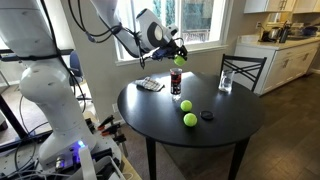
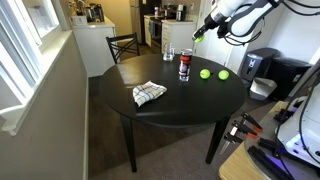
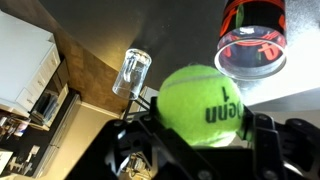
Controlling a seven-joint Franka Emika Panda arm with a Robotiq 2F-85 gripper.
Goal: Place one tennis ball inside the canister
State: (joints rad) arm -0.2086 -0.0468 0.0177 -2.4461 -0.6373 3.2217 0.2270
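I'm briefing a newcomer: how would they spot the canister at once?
Find the round black table. Near its middle stands the canister, a slim clear tube. Unlike the glass at the edge, it bears a red and dark label.

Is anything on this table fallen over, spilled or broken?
Nothing stands out. The canister and the glass stand upright, and two tennis balls lie on the table. Only the cloth is rumpled.
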